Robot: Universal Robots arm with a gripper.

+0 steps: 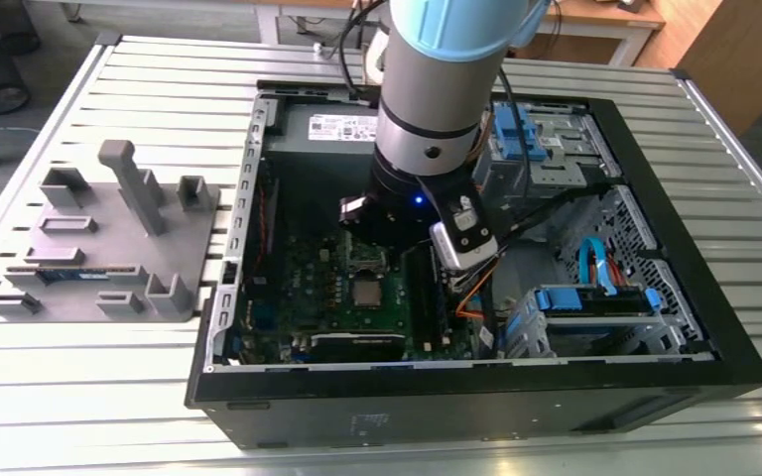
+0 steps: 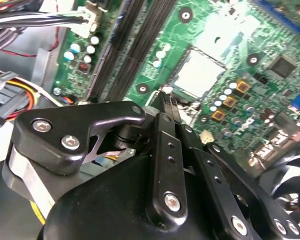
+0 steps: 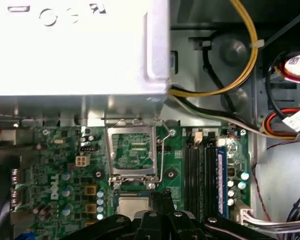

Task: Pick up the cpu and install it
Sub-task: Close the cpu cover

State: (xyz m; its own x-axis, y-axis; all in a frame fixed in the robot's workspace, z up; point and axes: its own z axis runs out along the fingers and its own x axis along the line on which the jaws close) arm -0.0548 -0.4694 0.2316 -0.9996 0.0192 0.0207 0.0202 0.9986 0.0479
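The cpu [image 1: 368, 291] is a silver square lying flat in the motherboard socket inside the open computer case [image 1: 698, 327]. It looks bright in the second wrist view [image 2: 200, 72], and its edge shows in the first wrist view [image 3: 132, 204]. The socket's metal load plate [image 3: 132, 152] is swung up, with its wire lever [image 3: 162, 155] alongside. My gripper [image 2: 165, 97] hangs just above the board at the socket's corner, beside the cpu, and its black fingers [image 2: 162, 130] are drawn together with nothing between them. In the first wrist view the gripper [image 3: 160, 194] sits at the lever's end.
A grey power supply box [image 1: 334, 127] with a white label stands behind the socket. Black memory slots [image 3: 200, 165] and bundled cables [image 3: 240, 60] flank it. Blue drive cages [image 1: 593, 302] fill the case on the exterior view's right. A grey fixture tray [image 1: 103, 238] lies outside the case on the exterior view's left.
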